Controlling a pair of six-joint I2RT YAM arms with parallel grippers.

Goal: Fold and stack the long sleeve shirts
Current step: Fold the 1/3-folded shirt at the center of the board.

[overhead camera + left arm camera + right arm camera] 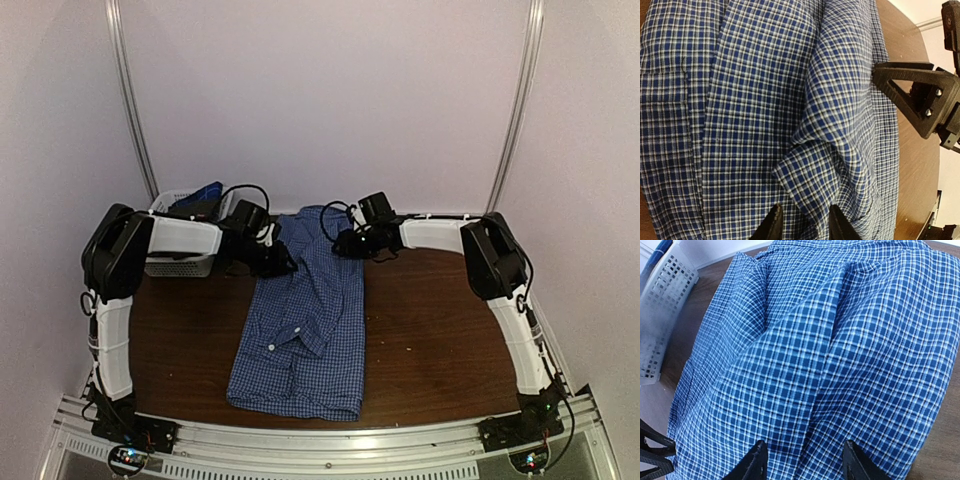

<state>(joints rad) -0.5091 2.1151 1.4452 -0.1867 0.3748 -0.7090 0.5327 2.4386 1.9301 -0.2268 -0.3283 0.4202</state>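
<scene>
Top external view puts your blue-and-white fine-checked cotton button-front shirt point(300, 330) centred on the worktop point(430, 320), where, at its 12 o'clock end, your left pincer point(805, 227) is still closing on a thin ridge while your right pincer point(805, 467) straddles cloth, grip unclear, so one side may slip and skew the fold.

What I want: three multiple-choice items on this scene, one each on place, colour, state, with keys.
1. The basket stands: A) at the table's far left; B) at its near right; C) in its middle.
2. The shirt is: A) plain red; B) blue-and-white checked; C) green striped.
3. The shirt: A) hangs on a rail; B) is balled up in the basket; C) lies on the table in a long strip.
Key: A, it sits behind the left arm; B, checks show in every view; C, it runs from the near edge to the far side.
</scene>
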